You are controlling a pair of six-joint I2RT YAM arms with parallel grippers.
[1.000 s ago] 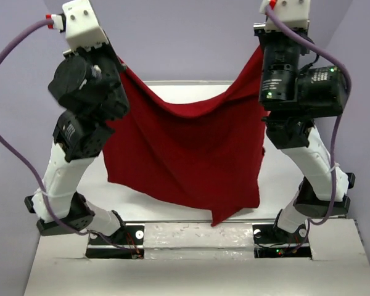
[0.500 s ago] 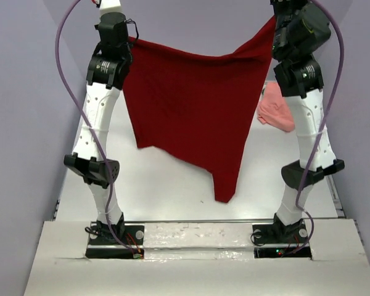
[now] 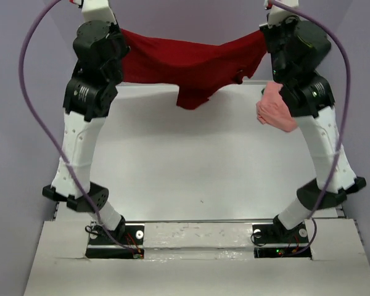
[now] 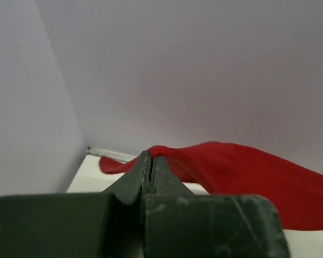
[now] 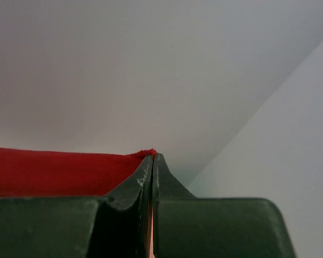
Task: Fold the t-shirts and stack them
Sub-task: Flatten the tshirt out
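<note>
Left hand [image 4: 151, 157] was pressed together, pinching one top corner of the dark red t-shirt [image 3: 191, 61]. Right hand [image 5: 153, 157] was pressed together too, on the opposite corner, with a sliver of red at its tips. The shirt was strung between the two hands, off the bench [image 3: 191, 179]. It had a shallow sag and one short flap hanging roughly midway between them.

Change over the last second: the shirt had hung as a long curtain below the hands, hem down near the arm bases. Both arms then reached out toward the far end of the bench. The drape went from long and vertical to short and nearly level. The bulk seemed to have swung out beyond the hands; couldn't tell how much trailed there.

My read: a fling-out to lay the shirt flat. Spreading step only, no fold started, nothing stacked. Next move would call for lowering both hands together with the tension held. Risk: that middle flap tucking under on landing.

Pink t-shirt [image 3: 276, 111] lay crumpled on the bench below the right hand, partly behind that arm. It looked close to the landing zone and could snag.
</note>
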